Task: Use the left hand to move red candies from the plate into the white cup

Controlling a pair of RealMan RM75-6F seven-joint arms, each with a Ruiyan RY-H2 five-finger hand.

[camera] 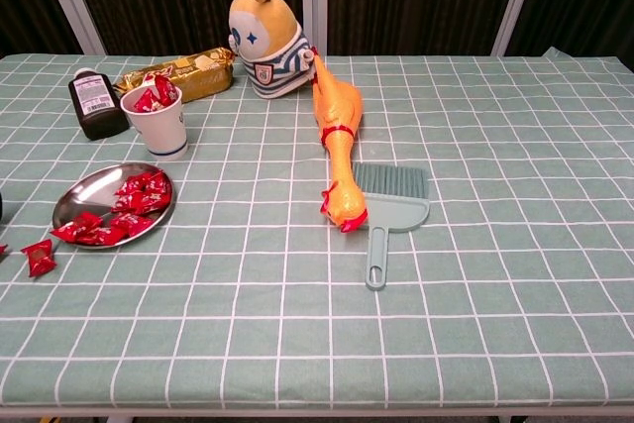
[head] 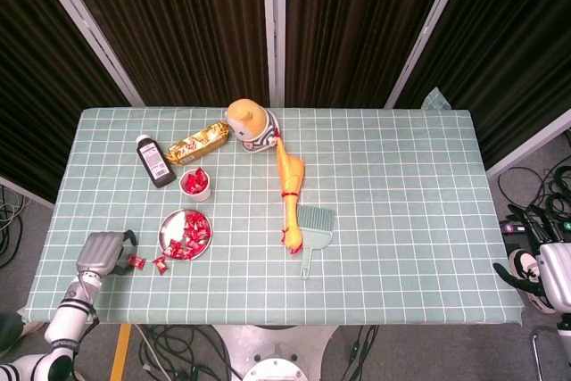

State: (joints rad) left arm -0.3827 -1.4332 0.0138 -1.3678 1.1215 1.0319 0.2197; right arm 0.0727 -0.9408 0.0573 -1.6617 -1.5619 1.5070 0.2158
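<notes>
On the table [head: 401,220], the cup [head: 195,185] is set behind the plate [head: 171,225], the bottle [head: 155,161] left of the cup, the brush [head: 314,225] right of the plate, and loose candies [head: 147,263] between plate and left hand [head: 103,252]

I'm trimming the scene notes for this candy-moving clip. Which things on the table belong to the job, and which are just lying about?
Job:
- left hand
- plate of red candies
- white cup, candies already inside
- two loose candies on the cloth beside the plate

Lying about:
- dark bottle
- gold packet
- toy figure
- rubber chicken
- brush
</notes>
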